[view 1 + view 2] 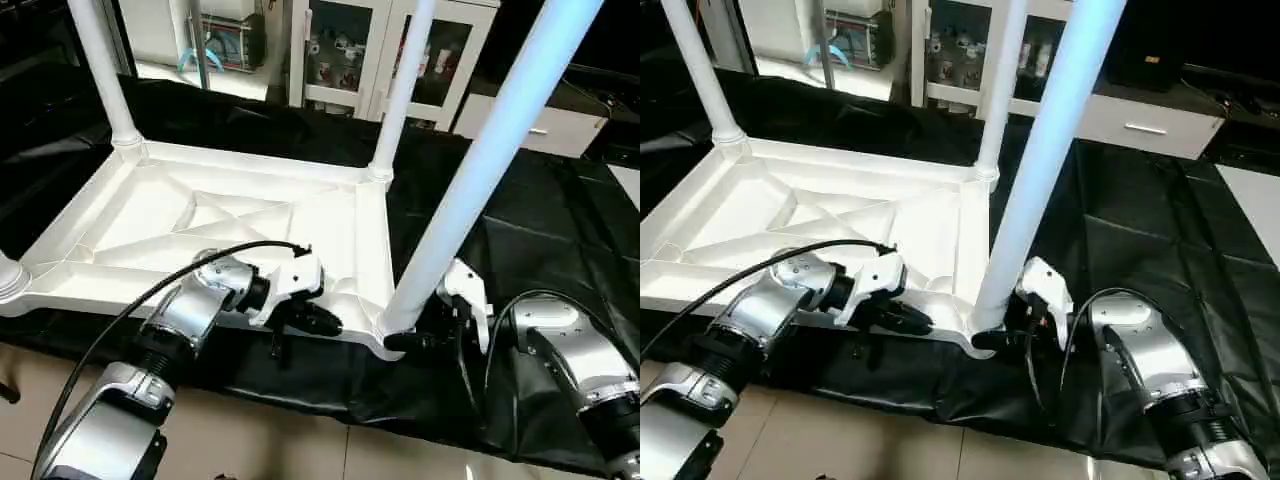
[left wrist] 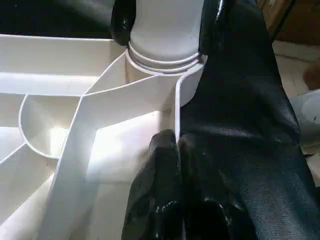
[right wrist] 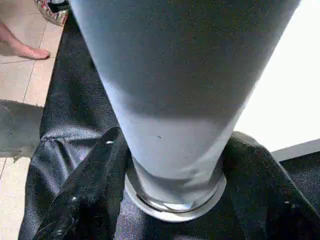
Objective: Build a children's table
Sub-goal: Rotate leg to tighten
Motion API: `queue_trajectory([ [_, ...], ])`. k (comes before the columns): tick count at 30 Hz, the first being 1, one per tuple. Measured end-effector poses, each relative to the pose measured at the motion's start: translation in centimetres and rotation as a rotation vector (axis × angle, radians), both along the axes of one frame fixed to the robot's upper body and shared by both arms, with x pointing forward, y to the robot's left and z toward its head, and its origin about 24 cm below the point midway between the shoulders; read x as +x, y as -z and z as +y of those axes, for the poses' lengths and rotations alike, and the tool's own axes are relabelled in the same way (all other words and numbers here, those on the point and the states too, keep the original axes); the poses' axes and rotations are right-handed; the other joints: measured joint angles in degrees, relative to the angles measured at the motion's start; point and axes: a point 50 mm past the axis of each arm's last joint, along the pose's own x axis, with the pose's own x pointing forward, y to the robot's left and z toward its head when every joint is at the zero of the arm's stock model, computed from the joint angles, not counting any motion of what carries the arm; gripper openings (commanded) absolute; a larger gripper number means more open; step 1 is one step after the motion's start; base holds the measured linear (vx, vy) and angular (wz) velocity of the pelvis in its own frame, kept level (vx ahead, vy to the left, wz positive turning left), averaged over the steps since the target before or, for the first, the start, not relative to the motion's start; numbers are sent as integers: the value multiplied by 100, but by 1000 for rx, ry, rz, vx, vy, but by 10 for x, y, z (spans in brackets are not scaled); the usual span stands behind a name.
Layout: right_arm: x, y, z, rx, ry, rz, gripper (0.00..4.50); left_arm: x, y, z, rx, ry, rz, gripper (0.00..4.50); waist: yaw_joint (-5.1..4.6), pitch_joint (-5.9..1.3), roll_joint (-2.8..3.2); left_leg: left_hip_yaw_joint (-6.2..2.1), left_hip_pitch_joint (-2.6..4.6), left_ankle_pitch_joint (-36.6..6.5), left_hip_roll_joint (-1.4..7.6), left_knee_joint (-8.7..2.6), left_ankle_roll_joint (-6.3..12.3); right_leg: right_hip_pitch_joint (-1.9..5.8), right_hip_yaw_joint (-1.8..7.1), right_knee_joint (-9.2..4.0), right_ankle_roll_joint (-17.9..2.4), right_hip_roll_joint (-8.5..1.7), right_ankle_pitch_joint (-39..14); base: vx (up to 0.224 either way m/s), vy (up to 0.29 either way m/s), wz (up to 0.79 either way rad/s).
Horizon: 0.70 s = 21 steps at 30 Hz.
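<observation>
Upturned white tabletop (image 1: 150,215) on black-draped surface (image 1: 560,240), tiled floor (image 1: 260,430) below, glass-door cabinets (image 1: 375,55) behind, left hand (image 1: 318,322) pinched shut on tabletop rim, right hand (image 1: 425,335) clasping near leg (image 1: 480,165) at its corner socket.

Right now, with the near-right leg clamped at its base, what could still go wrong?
1. The right gripper holds the near-right leg low at its socket; the leg leans, so it may not be fully seated.
2. The left gripper, shut, pinches the tabletop rim; the tabletop could shift on the black sheet.
</observation>
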Motion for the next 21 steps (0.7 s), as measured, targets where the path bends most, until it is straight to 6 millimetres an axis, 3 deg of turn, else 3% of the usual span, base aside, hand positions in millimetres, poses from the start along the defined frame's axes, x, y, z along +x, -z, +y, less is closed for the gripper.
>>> queue_trajectory([
  [10, 0, 0, 0, 0, 0, 0, 249, 0, 0, 0, 0, 0, 0, 0, 0, 0, 0, 0, 0, 0, 0, 0, 0, 0, 0, 1, 0, 0, 0, 0, 0, 0],
  [14, 17, 12, 9, 77, 300, -25, 249, 19, -1, -8, 26, -156, -92, 0, -61, -9, -14, -7, 3, 18, -8, 16, -31, 2, 0, 9, -28, 4, 25, 0, 0, 0],
  [21, 19, 11, 6, 70, 342, -32, 249, 18, 1, -12, 15, -160, -94, 0, -81, -9, -15, -24, 0, 19, -9, 8, -32, 4, -12, 7, -28, 5, 29, 0, 0, 0],
])
